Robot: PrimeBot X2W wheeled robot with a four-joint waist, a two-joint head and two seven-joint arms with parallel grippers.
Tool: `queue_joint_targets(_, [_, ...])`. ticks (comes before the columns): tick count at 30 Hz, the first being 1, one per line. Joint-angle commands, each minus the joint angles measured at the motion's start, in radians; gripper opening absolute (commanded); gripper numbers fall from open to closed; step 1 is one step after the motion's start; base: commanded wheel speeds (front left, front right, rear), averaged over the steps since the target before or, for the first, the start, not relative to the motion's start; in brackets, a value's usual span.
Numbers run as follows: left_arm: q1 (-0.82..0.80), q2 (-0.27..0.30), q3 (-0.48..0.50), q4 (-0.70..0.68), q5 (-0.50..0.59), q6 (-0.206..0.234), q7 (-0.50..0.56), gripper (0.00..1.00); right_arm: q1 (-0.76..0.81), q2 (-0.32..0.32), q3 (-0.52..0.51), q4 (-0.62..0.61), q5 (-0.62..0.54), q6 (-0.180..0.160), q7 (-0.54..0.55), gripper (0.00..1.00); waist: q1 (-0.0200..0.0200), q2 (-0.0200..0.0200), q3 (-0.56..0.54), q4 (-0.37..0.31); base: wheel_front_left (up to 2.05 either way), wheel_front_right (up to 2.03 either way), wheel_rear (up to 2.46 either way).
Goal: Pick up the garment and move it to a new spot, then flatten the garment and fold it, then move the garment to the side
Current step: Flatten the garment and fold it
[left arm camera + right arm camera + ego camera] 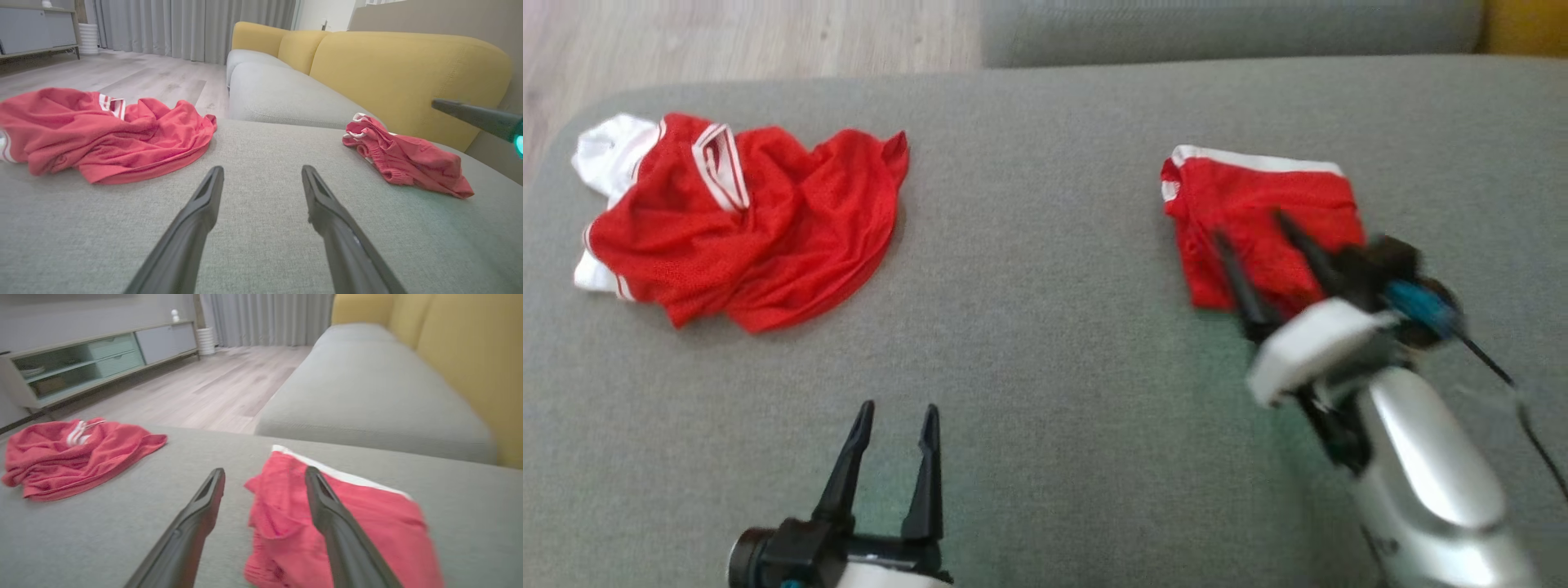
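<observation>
- Straddling one edge of the folded garment [367, 522], the right gripper [264, 470] has its 2 fingers spread wide with nothing pinched between them. 1 finger lies over red cloth, the other over bare cushion [122, 522]. The view is blurred, so I can't tell if the tips touch the fabric.
- Left gripper [261, 169] is also spread wide and empty. It points over bare cushion between the 2 red pieces, clear of both.
- Folded garment sits on the robot's right side of the grey cushion, near the yellow backrest [408, 69]. It's a compact rough rectangle with a white band along the far edge and the near edge a bit bunched.
- Crumpled garment [743, 220] lies at the far left of the same cushion. It's red with white trim, in a loose heap, well apart from the folded one.
- My read: the folded piece looks done and parked at the side, and the heap looks like next up.
- Handling: looks like thin sports mesh, so light, limp and probably a bit slick. It has no stiffness and will drape from whatever point is pinched.
- Grip, folded piece: pinch through all layers at a folded or banded edge, else the top layer peels and the fold opens.
- Grip, heap: take a hem or the white-trimmed edge, where the cloth is thicker, with 1 gripper per corner for flattening.
- Risk: a fingertip snagging in the mesh.
</observation>
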Motion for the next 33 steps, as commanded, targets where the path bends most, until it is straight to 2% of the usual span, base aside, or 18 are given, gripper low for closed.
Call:
queue_joint_targets(1, [-0.006, -0.004, 0.045, -0.031, 0.011, 0.007, -0.005, 1.0, 0.011, -0.007, -0.008, -0.05, -0.029, -0.001, -0.035, 1.0, 0.0001, -0.0001, -0.024, -0.011, 0.0, 0.0, 0.0])
queue_joint_targets(8, [0.038, -0.004, 0.094, -0.033, 0.024, 0.006, -0.005, 1.0, 0.221, -0.007, -0.184, -0.103, -0.113, -0.001, -0.18, 1.0, 0.0001, -0.0001, -0.097, -0.018, 0.0, 0.0, 0.0])
queue_joint_targets(14, [0.069, -0.004, 0.118, -0.036, 0.027, 0.008, -0.005, 1.0, 0.316, -0.001, -0.279, -0.103, -0.133, -0.001, -0.229, 1.0, 0.0001, -0.0001, -0.125, -0.022, 0.0, 0.0, 0.0])
queue_joint_targets(19, [0.078, -0.004, 0.135, -0.041, 0.032, 0.006, -0.005, 1.0, 0.325, 0.005, -0.312, -0.095, -0.148, -0.001, -0.242, 1.0, 0.0001, -0.0001, -0.12, -0.023, 0.0, 0.0, 0.0])
queue_joint_targets(23, [0.068, -0.004, 0.138, -0.045, 0.037, 0.0, -0.005, 1.0, 0.266, 0.001, -0.291, -0.085, -0.147, -0.001, -0.227, 0.98, 0.0001, -0.0001, -0.094, -0.017, 0.0, 0.0, 0.0])
queue_joint_targets(24, [0.062, -0.004, 0.138, -0.045, 0.038, -0.001, -0.005, 1.0, 0.243, 0.001, -0.28, -0.077, -0.139, -0.001, -0.216, 0.44, 0.0001, -0.0001, -0.086, -0.014, 0.0, 0.0, 0.0])
queue_joint_targets(25, [0.056, -0.004, 0.137, -0.046, 0.039, -0.003, -0.005, 1.0, 0.216, 0.001, -0.268, -0.067, -0.129, -0.001, -0.203, 0.03, 0.0001, -0.0001, -0.074, -0.011, 0.0, 0.0, 0.0])
queue_joint_targets(26, [0.049, -0.004, 0.137, -0.046, 0.04, -0.005, -0.005, 1.0, 0.187, 0.0, -0.258, -0.054, -0.121, -0.001, -0.193, 0.0, 0.0001, -0.0001, -0.063, -0.007, 0.0, 0.0, 0.0])
queue_joint_targets(33, [-0.004, -0.004, 0.113, -0.039, 0.048, -0.019, -0.005, 1.0, -0.013, -0.009, -0.174, 0.129, -0.15, -0.001, -0.167, 0.0, 0.0001, -0.0001, 0.011, 0.034, 0.0, 0.0, 0.0])
